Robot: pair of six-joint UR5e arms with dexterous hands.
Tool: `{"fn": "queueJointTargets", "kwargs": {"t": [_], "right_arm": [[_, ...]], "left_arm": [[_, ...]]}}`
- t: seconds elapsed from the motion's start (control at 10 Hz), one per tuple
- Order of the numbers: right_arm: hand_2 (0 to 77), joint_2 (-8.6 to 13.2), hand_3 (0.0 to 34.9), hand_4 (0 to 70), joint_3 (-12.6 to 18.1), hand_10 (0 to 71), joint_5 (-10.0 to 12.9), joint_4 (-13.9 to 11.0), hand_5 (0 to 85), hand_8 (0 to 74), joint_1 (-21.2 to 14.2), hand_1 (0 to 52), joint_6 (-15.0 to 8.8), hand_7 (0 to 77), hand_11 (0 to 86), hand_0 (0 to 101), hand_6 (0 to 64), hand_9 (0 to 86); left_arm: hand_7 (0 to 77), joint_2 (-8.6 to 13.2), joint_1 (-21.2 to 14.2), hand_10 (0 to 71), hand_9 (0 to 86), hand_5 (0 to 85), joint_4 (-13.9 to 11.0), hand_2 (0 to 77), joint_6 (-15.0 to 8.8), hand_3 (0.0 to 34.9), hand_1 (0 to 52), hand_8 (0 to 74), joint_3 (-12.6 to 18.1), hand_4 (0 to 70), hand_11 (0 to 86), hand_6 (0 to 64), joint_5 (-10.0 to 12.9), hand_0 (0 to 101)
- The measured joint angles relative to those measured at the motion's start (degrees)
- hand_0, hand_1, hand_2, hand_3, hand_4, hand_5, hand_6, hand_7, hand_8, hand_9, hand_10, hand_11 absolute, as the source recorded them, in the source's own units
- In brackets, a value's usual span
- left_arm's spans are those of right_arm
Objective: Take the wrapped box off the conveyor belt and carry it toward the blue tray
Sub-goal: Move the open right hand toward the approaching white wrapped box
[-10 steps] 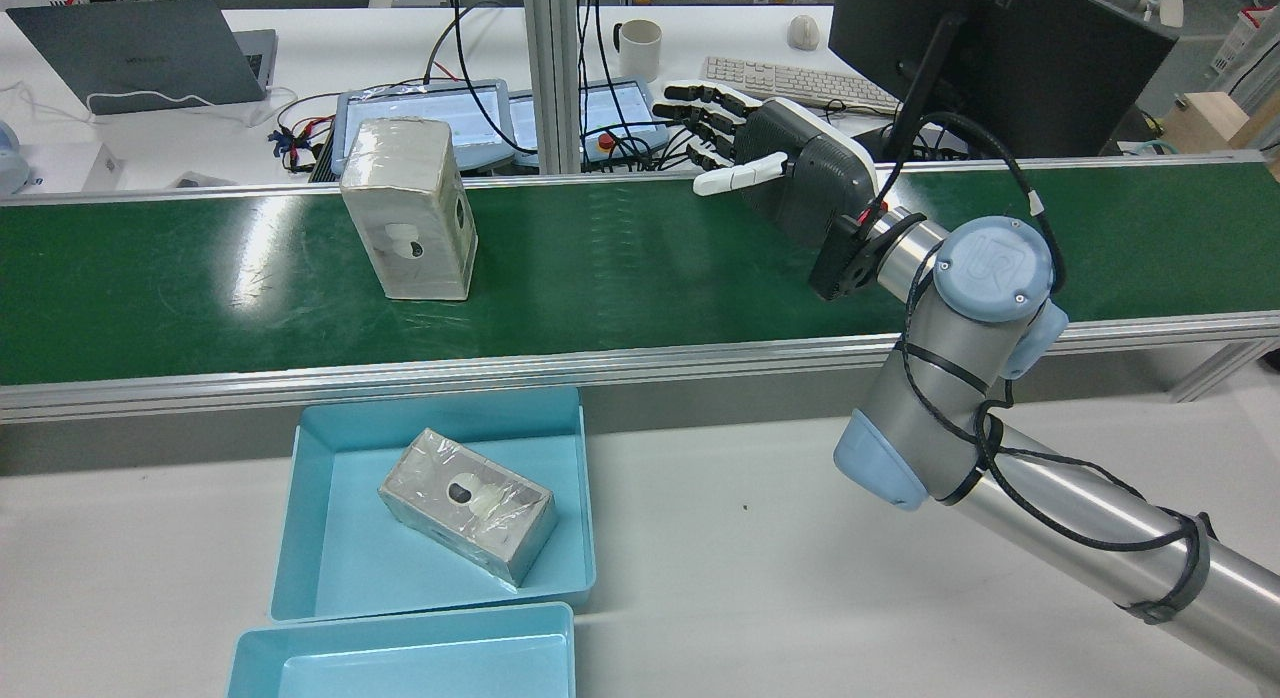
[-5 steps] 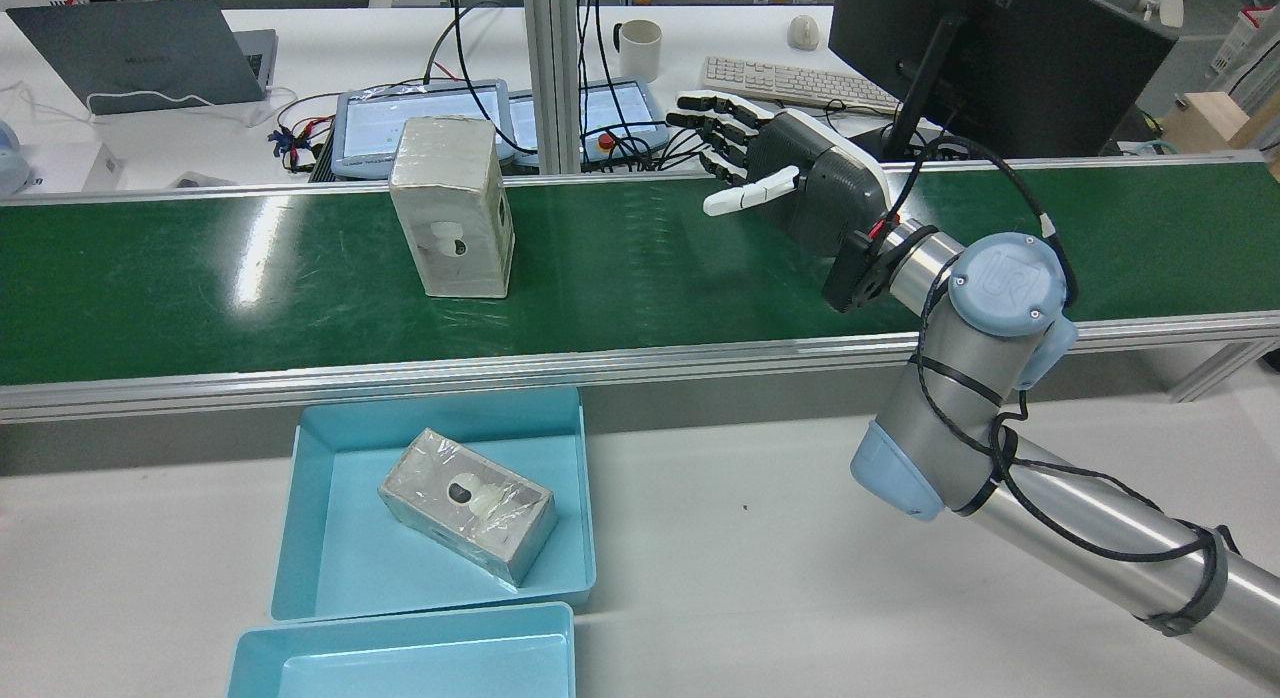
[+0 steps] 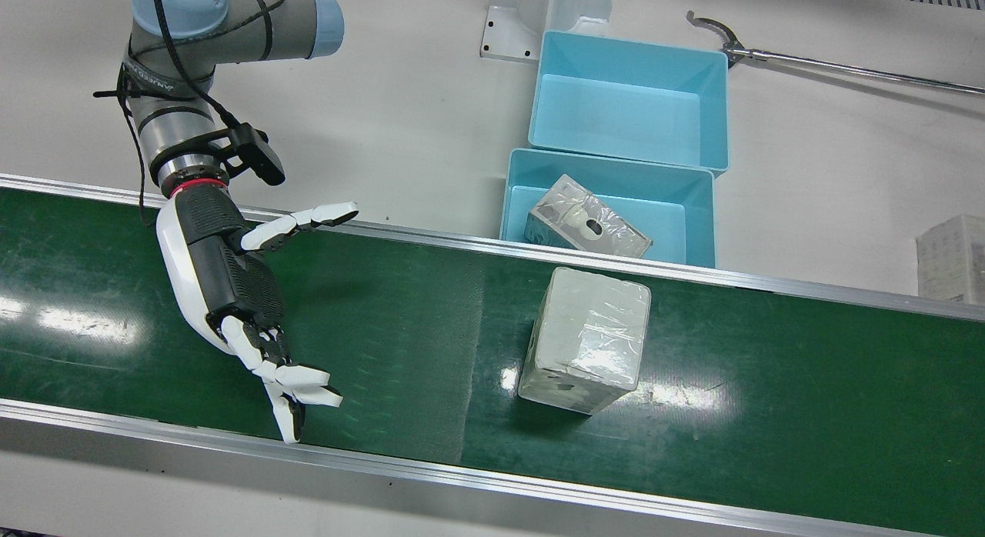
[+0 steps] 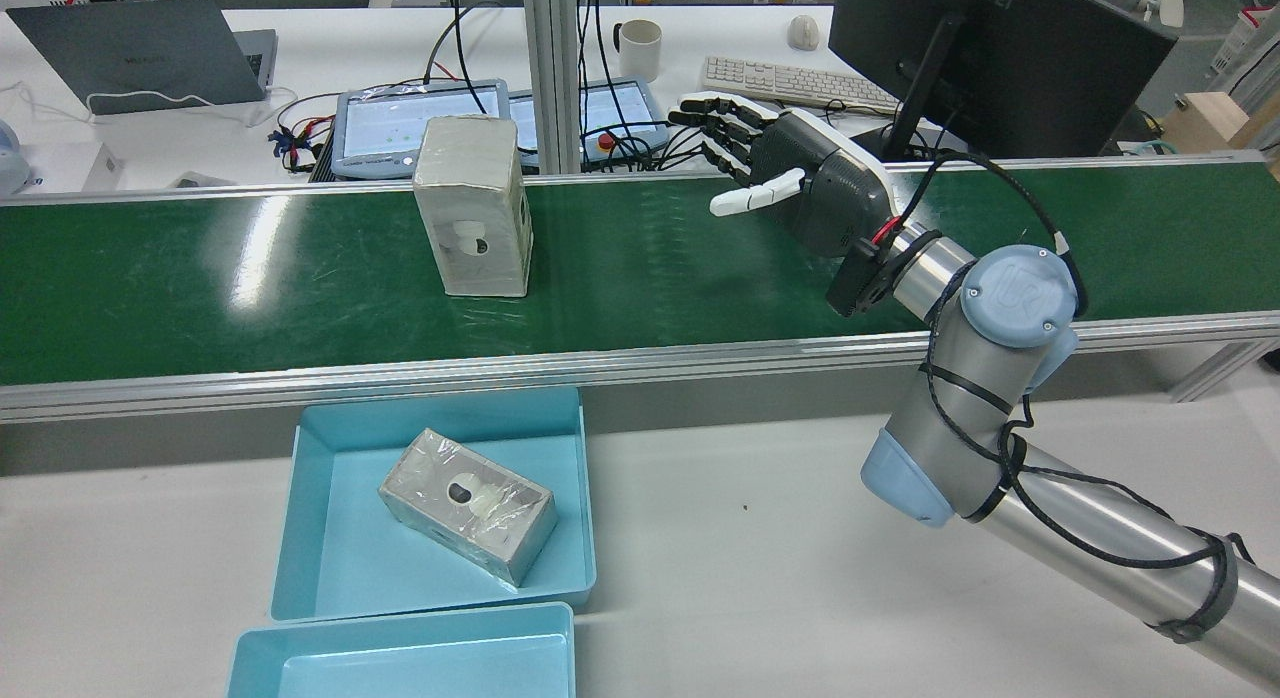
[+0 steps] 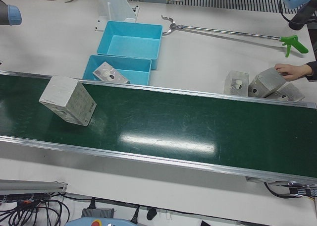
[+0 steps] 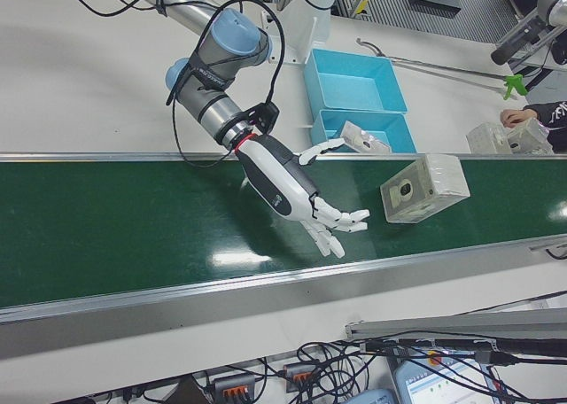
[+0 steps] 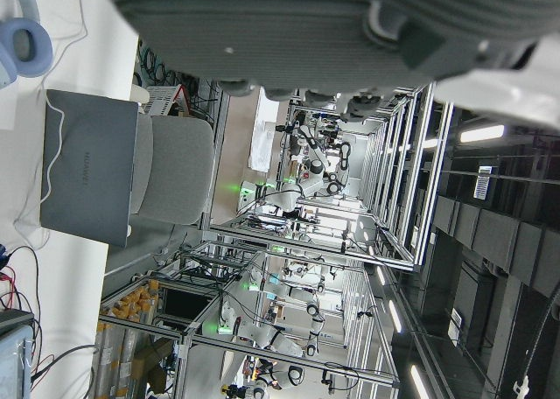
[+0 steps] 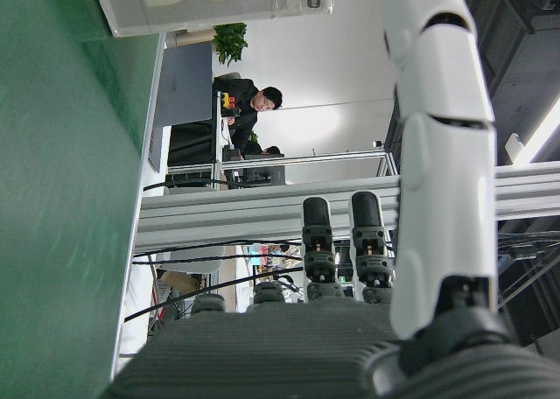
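Observation:
A wrapped box (image 4: 473, 208) stands upright on the green conveyor belt (image 4: 650, 268); it also shows in the front view (image 3: 585, 341), the left-front view (image 5: 68, 100) and the right-front view (image 6: 425, 187). My right hand (image 4: 790, 173) is open, fingers spread, over the belt and well apart from the box; it also shows in the front view (image 3: 238, 291) and the right-front view (image 6: 288, 182). The blue tray (image 4: 340, 538) sits below the belt's near rail and holds another wrapped box (image 4: 467, 505). The left hand view shows mostly the lab, with my left hand across its top edge.
A second blue tray (image 4: 400, 658) lies beside the first, empty. A grabber tool (image 3: 808, 64) lies on the white table. Several wrapped boxes and a person's hand (image 5: 287, 70) are at the belt's far end. Monitor and keyboard (image 4: 790, 78) stand behind the belt.
In the rear view the box has travelled to the right along the belt, closer to my right hand. The right hand and arm have shifted slightly right and stayed open.

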Motion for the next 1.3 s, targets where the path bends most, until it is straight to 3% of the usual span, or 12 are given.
{"fn": "queueJointTargets", "kwargs": {"t": [0.5, 0.6, 1.1, 1.3], "right_arm": [[16.4, 0.2, 12.2, 10.4, 0.1, 0.0, 0.7, -0.3, 28.9, 0.0, -1.2, 16.4, 0.2, 22.9, 1.6, 49, 4.4, 6.0], [16.4, 0.2, 14.3, 10.9, 0.0, 0.0, 0.9, -0.3, 30.0, 0.0, -1.3, 16.9, 0.2, 22.9, 1.6, 49, 4.4, 6.0], [16.4, 0.6, 14.4, 11.5, -0.6, 0.0, 1.3, -0.3, 30.0, 0.0, -1.6, 16.9, -0.1, 24.0, 1.6, 49, 5.5, 6.0], [18.5, 0.9, 15.8, 13.1, -0.8, 0.0, 2.5, -0.4, 30.5, 1.6, -2.0, 18.5, -0.3, 25.1, 1.6, 50, 6.0, 7.1]], "left_arm": [[0.5, 0.0, 0.0, 0.5, 0.0, 1.1, 0.0, 1.1, 0.0, 0.0, 0.0, 0.0, 0.0, 0.0, 0.0, 0.0, 0.0, 0], [0.5, 0.0, 0.0, 0.5, 0.0, 1.1, 0.0, 1.1, 0.0, 0.0, 0.0, 0.0, 0.0, 0.0, 0.0, 0.0, 0.0, 0], [0.5, 0.0, 0.0, 0.0, 0.0, 1.1, 0.0, 0.5, 0.0, 0.0, 0.0, 0.0, 0.0, 0.0, 0.0, 0.0, 0.0, 0], [0.5, 0.0, 0.0, 0.5, 0.0, 1.1, 0.0, 0.5, 0.0, 0.0, 0.0, 0.0, 0.0, 0.0, 0.0, 0.0, 0.0, 0]]}}
